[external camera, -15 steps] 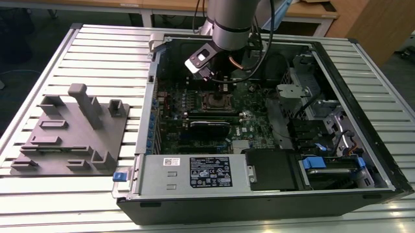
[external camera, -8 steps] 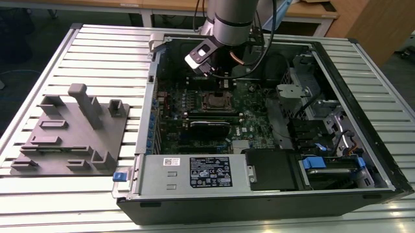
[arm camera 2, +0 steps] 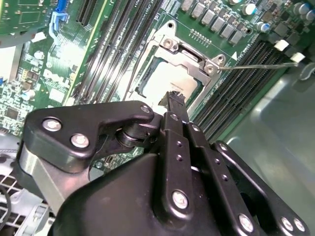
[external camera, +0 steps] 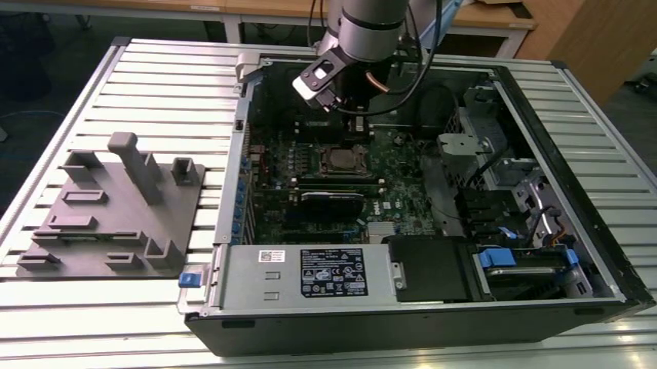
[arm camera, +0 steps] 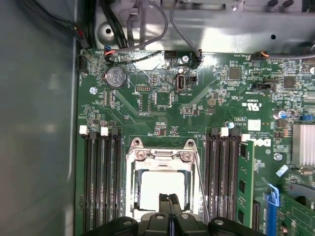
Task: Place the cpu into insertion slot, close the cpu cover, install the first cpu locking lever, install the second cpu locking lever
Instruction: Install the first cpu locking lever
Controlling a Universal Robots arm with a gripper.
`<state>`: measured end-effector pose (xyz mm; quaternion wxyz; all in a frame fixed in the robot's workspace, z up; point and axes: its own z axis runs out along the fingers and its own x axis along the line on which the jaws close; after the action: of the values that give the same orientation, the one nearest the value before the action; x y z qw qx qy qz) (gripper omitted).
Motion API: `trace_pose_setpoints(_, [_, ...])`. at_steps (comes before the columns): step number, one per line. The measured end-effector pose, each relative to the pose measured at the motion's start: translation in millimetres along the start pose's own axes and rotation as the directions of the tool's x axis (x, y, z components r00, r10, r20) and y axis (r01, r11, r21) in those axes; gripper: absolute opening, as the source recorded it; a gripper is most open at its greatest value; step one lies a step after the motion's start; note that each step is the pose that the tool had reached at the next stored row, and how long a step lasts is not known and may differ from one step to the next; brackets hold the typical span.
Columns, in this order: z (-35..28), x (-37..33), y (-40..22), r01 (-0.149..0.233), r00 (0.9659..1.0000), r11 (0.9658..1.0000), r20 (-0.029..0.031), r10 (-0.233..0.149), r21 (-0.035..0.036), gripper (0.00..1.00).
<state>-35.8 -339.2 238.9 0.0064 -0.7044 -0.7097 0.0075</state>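
One cpu under one cpu cover, two fingers pressed together

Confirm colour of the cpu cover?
Silvery bare metal: the cpu cover frames the pale grey cpu. Shows best in the first wrist view.

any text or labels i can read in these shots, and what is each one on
Nothing can be quoted as it reads.
black label on the power supply: print too small.
white sticker beside it: too small.
green circuit board: white markings too small or blurred.
cpu: top glares pale, no print readable.
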Motion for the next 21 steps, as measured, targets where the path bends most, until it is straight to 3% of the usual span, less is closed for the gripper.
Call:
trace_pose_setpoints(9, [-14.7, 0.0, -0.3, 0.0, 1.0, 1.0, 0.0001, 0.0, 0.0, 0.11])
trace_pose_setpoints(21, [-14.8, 0.0, -0.3, 0.011, 0.9999, 0.9999, 0.0003, -0.011, 0.0, 0.11])
